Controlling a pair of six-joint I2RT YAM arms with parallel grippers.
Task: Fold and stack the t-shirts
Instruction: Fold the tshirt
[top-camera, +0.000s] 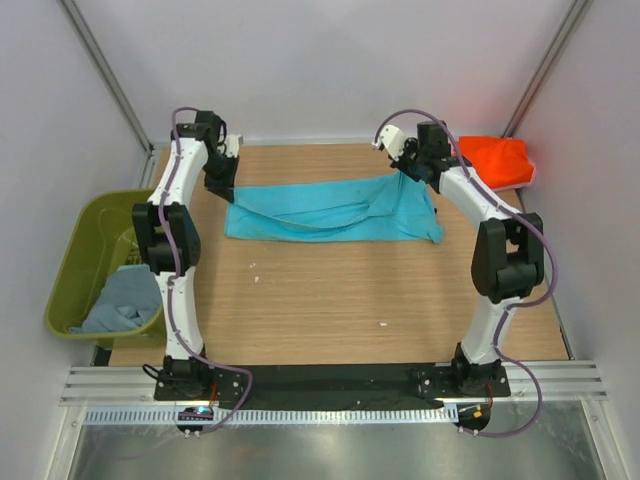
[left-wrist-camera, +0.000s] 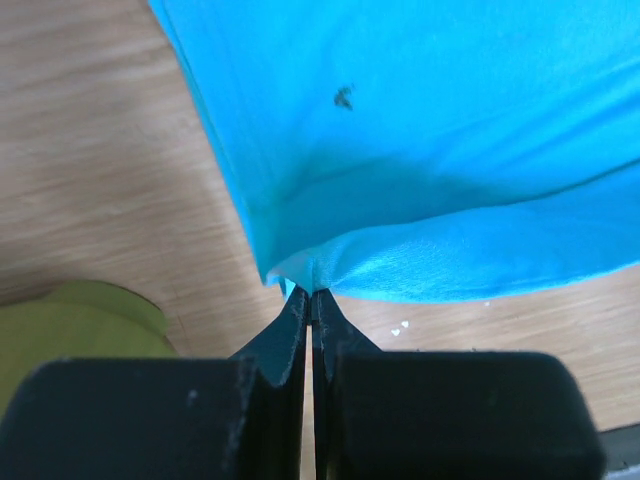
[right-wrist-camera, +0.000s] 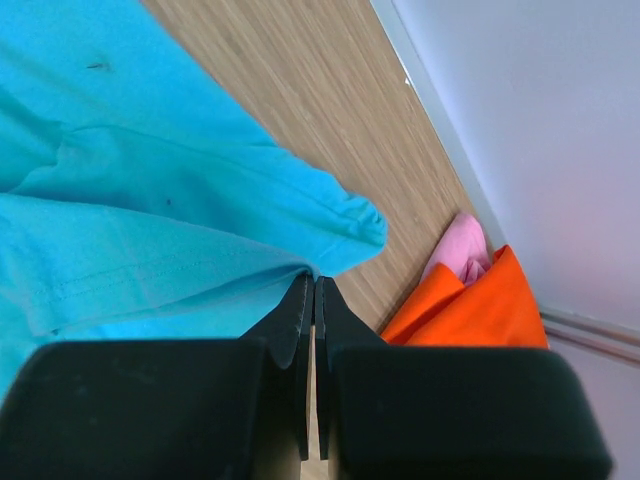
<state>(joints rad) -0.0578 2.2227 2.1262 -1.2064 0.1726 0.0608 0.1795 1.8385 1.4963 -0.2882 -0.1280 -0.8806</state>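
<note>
Our left gripper (left-wrist-camera: 312, 295) is clamped on a thin corner of the turquoise shirt (top-camera: 330, 212), cloth fanning out just ahead of its tips. Across on the right, our right gripper (right-wrist-camera: 315, 285) pinches the opposite corner the same way, with the orange shirt (right-wrist-camera: 480, 310) and pink shirt (right-wrist-camera: 460, 250) close beyond it to its right. Both bites look shallow to us, so an uneven pull could slip a corner loose and wrinkle the fold, or a wide swing could knock that pile.

Pretty clearly a robotics lab test cell: plain white walls (top-camera: 330, 60), metal corner posts (top-camera: 105, 68), wooden table (top-camera: 330, 290), aluminium rail (top-camera: 110, 385) up front.
</note>
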